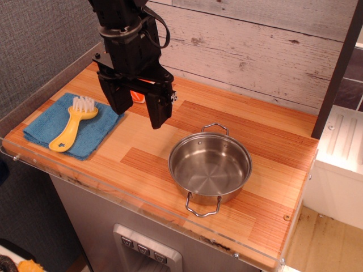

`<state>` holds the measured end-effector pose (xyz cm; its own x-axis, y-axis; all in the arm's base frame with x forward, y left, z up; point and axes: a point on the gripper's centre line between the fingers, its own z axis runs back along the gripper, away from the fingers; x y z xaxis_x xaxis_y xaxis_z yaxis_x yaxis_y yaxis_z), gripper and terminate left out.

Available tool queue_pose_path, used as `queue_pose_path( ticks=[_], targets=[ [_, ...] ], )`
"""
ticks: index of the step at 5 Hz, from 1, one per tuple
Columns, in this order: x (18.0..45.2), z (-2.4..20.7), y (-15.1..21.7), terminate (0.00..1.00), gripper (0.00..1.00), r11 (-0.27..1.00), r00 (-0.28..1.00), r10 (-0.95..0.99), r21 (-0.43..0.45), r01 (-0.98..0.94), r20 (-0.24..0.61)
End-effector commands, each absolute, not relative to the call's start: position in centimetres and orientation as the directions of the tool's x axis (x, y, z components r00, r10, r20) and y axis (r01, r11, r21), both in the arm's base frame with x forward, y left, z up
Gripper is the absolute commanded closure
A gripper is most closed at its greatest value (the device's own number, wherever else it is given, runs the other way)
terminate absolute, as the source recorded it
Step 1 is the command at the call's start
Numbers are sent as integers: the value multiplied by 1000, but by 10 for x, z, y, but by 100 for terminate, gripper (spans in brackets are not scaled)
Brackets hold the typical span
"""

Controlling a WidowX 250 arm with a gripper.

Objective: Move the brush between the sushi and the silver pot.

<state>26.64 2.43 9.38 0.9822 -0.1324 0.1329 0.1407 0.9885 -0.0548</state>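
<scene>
The yellow brush (72, 126) with white bristles lies on a blue cloth (51, 127) at the left of the wooden table, bristles toward the back. The sushi (138, 97) shows only as an orange patch between the gripper's fingers; the rest is hidden. The silver pot (210, 167) stands empty at the middle right, its wire handles front and back. My gripper (139, 116) is open, fingers pointing down, hovering right of the brush and left of the pot, holding nothing.
A clear acrylic rim (142, 207) runs along the table's front edge. A grey wall (39, 39) stands at the left and a plank wall (255, 45) at the back. A white appliance (340, 164) stands right of the table.
</scene>
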Motion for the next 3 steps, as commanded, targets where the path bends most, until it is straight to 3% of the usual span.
queue_pose_path(
  ticks=[1,2,3],
  targets=[
    [266,94,24,0,0,989,982,-132,-55,141,133],
    [267,108,21,0,0,987,975,-153,-31,160,161],
    [262,116,58,0,0,993,980,-112,-3,114,162]
  ],
)
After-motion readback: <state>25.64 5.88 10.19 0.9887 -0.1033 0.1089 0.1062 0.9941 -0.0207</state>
